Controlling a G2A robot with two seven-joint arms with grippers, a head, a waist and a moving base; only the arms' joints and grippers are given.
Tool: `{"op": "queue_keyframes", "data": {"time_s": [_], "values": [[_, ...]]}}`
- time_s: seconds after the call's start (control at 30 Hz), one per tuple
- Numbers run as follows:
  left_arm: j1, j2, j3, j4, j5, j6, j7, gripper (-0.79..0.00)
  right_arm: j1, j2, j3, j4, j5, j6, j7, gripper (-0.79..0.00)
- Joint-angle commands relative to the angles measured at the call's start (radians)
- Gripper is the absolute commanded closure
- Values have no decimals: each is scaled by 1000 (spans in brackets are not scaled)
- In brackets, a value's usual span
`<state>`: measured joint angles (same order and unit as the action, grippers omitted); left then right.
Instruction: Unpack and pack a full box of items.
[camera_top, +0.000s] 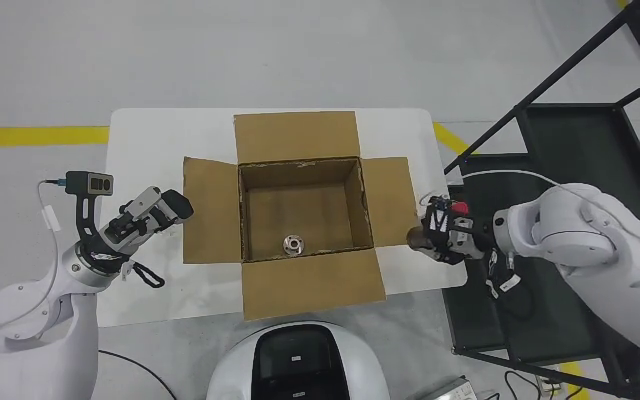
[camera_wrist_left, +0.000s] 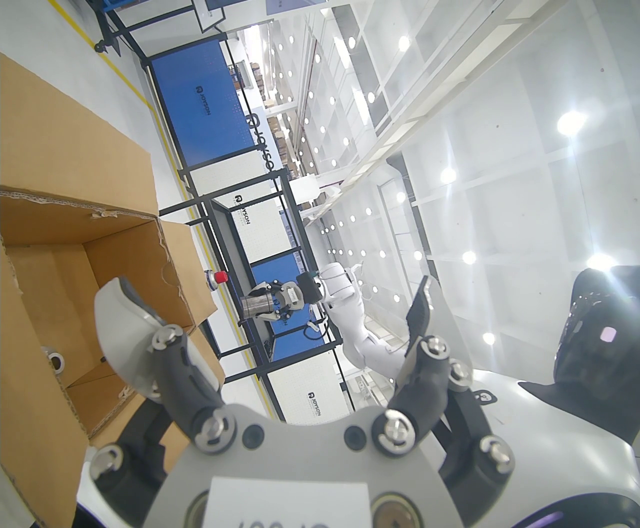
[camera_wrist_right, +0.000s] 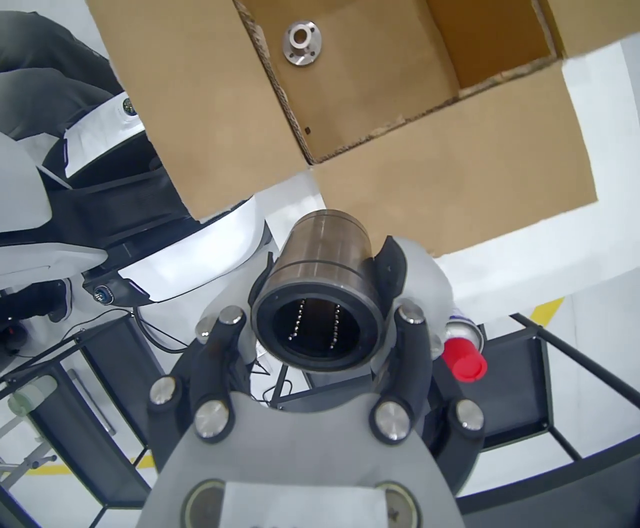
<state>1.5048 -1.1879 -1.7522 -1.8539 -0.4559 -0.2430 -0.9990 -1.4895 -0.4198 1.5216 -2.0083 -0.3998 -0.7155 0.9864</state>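
The right pincer (camera_wrist_right: 330, 255) clamps a linear bearing (camera_wrist_right: 320, 300), its long axis pointing straight out toward the open cardboard box (camera_top: 298, 175) just ahead; the left pincer (camera_top: 172, 208) hangs open and empty beyond the box.

box (camera_wrist_right: 450, 165): far walls cut off by right wrist view's edge.
flange (camera_wrist_left: 54, 361): half hidden behind box wall, left wrist view.
red-capped can (camera_wrist_right: 464, 357): body mostly behind right gripper (camera_wrist_right: 327, 265).
metal cylinder (camera_wrist_right: 320, 280): held between both gripper fingers.
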Motion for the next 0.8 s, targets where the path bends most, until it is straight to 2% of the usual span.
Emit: {"op": "queue_keyframes", "data": {"time_s": [0.0,0.3,0.77], "values": [[0,0,0,0,0,0,0,-785,-50,2,41,25,-21,2,-25,0],[0,0,0,0,0,0,0,-785,-281,-4,241,26,-87,20,-102,0],[0,0,0,0,0,0,0,-785,-281,-4,241,26,-87,20,-102,0]]}}
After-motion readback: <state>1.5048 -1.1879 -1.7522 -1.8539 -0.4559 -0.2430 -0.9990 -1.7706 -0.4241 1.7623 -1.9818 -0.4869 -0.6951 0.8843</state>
